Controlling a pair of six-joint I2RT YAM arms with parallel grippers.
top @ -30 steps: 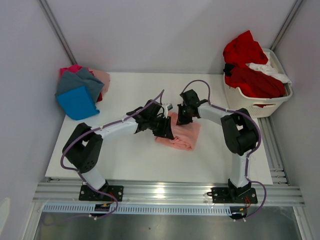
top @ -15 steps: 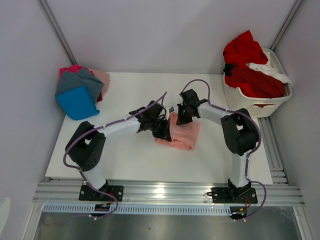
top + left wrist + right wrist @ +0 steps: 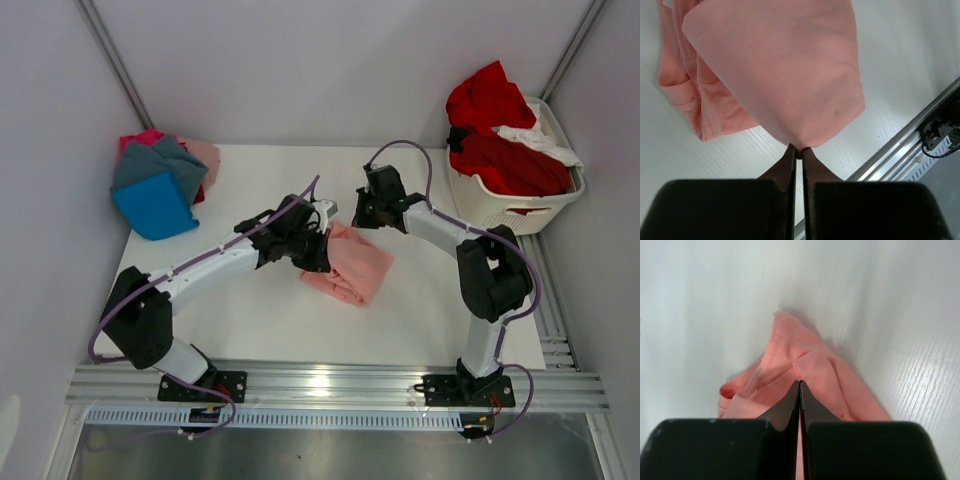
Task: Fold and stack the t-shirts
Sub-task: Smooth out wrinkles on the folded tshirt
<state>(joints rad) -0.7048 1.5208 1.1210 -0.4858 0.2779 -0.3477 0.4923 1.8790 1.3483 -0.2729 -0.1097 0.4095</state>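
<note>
The salmon-pink t-shirt lies folded in a bundle mid-table. My left gripper is shut on its left edge. In the left wrist view the fingertips pinch a fold of the shirt, and its top layer is lifted. My right gripper hovers just behind the shirt's far corner. In the right wrist view it is shut, with the crumpled shirt below and beyond the tips and no cloth visibly pinched.
Folded shirts are stacked at the back left: blue, grey, magenta, pale pink. A white slatted basket at the back right holds red and white shirts. A metal rail runs along the near edge.
My left gripper has swung left and farther out, dragging the salmon shirt with it and turning it. My right gripper has pulled back away from the shirt.
</note>
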